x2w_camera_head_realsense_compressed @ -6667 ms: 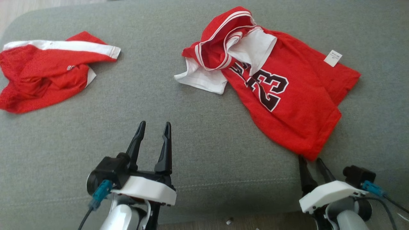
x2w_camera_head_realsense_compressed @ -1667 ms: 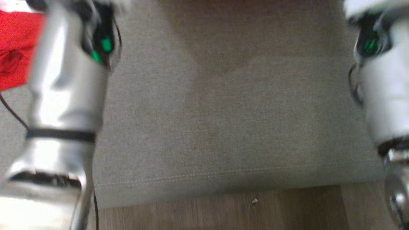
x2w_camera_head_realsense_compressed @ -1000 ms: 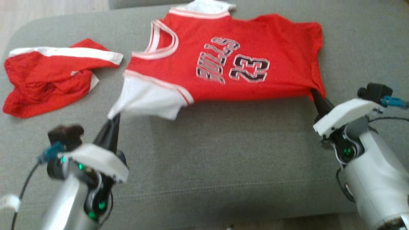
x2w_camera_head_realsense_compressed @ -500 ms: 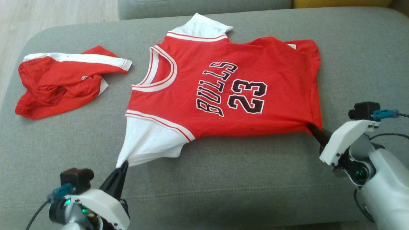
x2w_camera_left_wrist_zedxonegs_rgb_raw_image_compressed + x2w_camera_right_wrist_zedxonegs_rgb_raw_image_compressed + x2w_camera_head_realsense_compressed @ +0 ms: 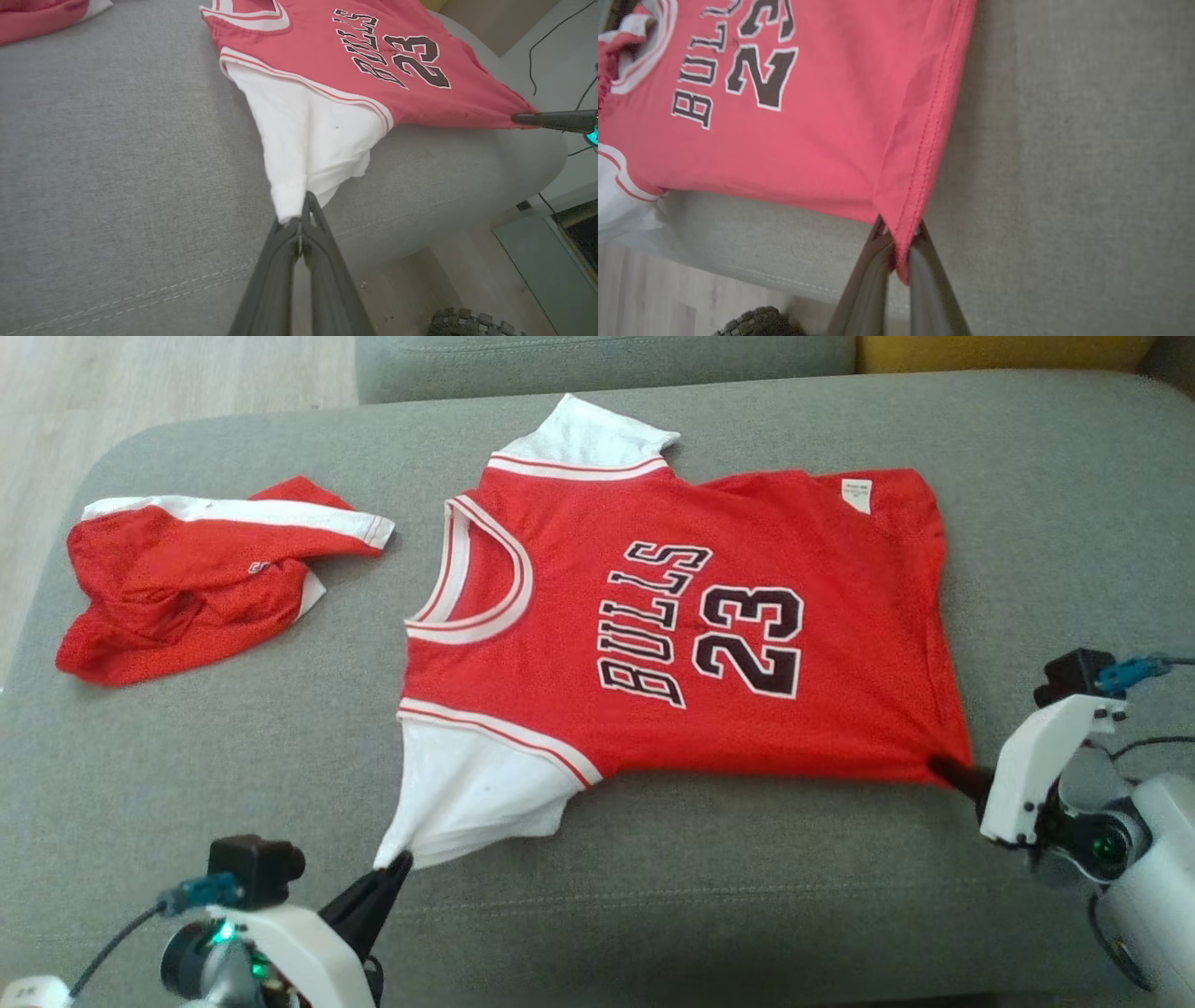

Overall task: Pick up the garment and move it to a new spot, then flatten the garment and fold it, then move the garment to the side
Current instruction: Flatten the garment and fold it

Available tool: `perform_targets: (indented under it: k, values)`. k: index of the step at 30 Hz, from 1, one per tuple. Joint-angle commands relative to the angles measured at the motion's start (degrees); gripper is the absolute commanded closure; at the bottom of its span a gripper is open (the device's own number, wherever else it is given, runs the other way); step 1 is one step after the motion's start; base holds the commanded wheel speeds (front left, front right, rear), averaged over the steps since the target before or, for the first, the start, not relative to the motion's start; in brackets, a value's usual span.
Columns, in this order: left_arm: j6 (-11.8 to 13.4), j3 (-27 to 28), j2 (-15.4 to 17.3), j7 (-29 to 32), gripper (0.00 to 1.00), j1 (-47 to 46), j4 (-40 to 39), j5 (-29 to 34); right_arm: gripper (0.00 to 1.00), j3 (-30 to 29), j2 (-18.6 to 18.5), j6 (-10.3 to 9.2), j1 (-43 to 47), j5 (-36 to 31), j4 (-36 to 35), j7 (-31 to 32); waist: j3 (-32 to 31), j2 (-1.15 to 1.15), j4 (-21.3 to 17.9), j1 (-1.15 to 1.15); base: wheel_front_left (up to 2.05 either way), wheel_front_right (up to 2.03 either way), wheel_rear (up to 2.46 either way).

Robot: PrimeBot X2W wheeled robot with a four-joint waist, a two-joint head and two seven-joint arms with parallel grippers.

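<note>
jersey laid out flat, fold not yet begun
the garment [image 5: 691, 635] lies face up across the middle of the grey cushion [image 5: 653, 877]. the left pincer [image 5: 400, 863], lower left, is clamped on its white sleeve, and the right pincer [image 5: 941, 769], at the right, on the red hem corner. flattening looks nearly done; folding and moving aside are left.

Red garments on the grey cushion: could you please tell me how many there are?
2. The numbered jersey lies spread across the middle, its near corners pinched by the left gripper and right gripper. A crumpled red-and-white garment lies at the far left. None appears hidden.
</note>
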Motion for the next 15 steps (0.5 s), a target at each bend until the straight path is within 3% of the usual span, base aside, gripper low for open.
perform_targets:
  k: [1,15]
  values:
    - [-0.3,2.3,1.9,0.4,1.0,-1.8,-2.2,-0.9,1.0,0.7,-1.8,0.36,-1.6,-0.8,-1.1,0.9,-0.1,0.0,0.1,0.0,0.0,0.0,0.0]
    - [-2.4,-0.5,9.8,14.3,1.0,1.4,-10.7,-15.4,1.0,4.2,-4.1,0.36,-1.5,-0.2,-2.5,10.3,-2.3,0.0,1.3,0.0,0.0,0.0,0.0]
